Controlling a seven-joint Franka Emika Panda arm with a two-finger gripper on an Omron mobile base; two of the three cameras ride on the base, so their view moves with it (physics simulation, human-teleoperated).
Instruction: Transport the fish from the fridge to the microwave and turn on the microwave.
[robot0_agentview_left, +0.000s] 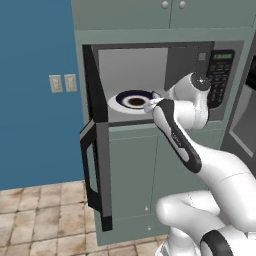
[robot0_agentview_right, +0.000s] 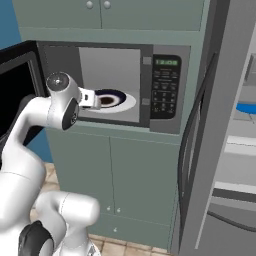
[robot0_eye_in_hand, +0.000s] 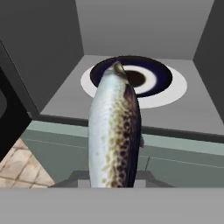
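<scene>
A long silvery fish (robot0_eye_in_hand: 114, 127) with brown speckles stands up between my gripper's (robot0_eye_in_hand: 114, 180) jaws, which are shut on its lower end; its body hides the fingertips. The fish's tip reaches into the microwave's (robot0_eye_in_hand: 183, 109) open cavity, past the front sill. Inside, a white turntable plate (robot0_eye_in_hand: 175, 89) carries a dark blue dish (robot0_eye_in_hand: 162, 72). From the base views, my gripper (robot0_agentview_left: 152, 105) (robot0_agentview_right: 92, 98) sits at the microwave (robot0_agentview_left: 130, 65) (robot0_agentview_right: 112, 65) opening, low at its front edge. The fridge (robot0_agentview_right: 225, 150) stands at the right with its door open.
The microwave door (robot0_agentview_left: 95, 165) (robot0_agentview_right: 15, 85) hangs open to the left of the arm. The black keypad (robot0_agentview_left: 218, 75) (robot0_agentview_right: 164, 90) is right of the cavity. Closed cabinet doors (robot0_agentview_right: 130, 175) lie below. A blue thing (robot0_agentview_right: 247, 107) rests on a fridge shelf.
</scene>
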